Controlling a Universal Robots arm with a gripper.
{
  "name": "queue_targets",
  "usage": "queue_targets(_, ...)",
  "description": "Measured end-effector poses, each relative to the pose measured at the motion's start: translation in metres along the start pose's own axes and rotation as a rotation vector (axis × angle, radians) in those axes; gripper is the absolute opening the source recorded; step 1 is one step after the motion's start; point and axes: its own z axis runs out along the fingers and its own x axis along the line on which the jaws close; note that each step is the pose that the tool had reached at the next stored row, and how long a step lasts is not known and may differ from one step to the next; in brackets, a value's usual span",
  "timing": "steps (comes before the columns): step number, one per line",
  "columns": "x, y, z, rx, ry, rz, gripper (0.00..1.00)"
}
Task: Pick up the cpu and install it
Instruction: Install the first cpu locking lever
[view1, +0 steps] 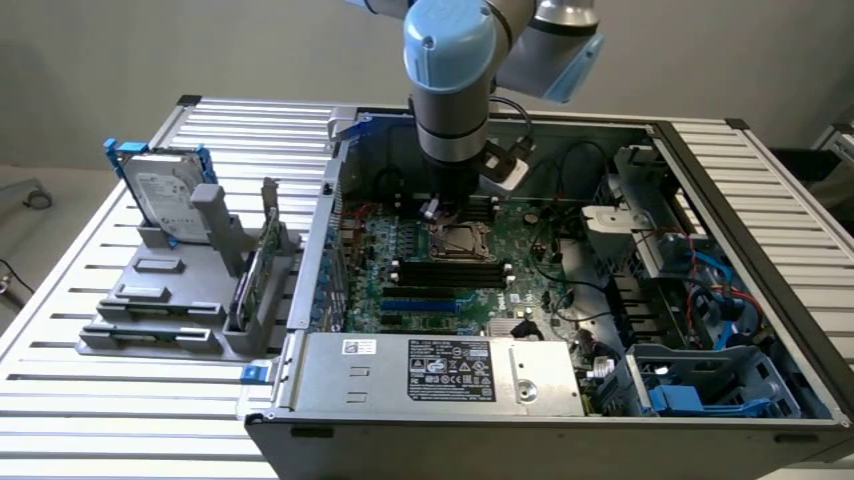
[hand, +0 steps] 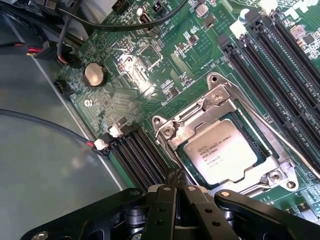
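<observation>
The cpu (hand: 220, 150) sits in its socket on the motherboard (hand: 150, 65), so the placing looks done. The gripper (hand: 178, 184) hovers just beside it, pinched shut and empty. Whether the socket's clamp is locked, I cannot tell.

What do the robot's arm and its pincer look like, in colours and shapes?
The arm is a grey tube with light blue round caps at the joints. A black cable loops beside its wrist. The pincer is matte black, built of flat linked bars with small silver screws.
</observation>
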Motion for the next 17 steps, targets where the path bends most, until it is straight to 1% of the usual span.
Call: queue_targets(17, 0.0071, 0.0098, 0.0022, 0.0027, -0.0006, -0.008, 0.11)
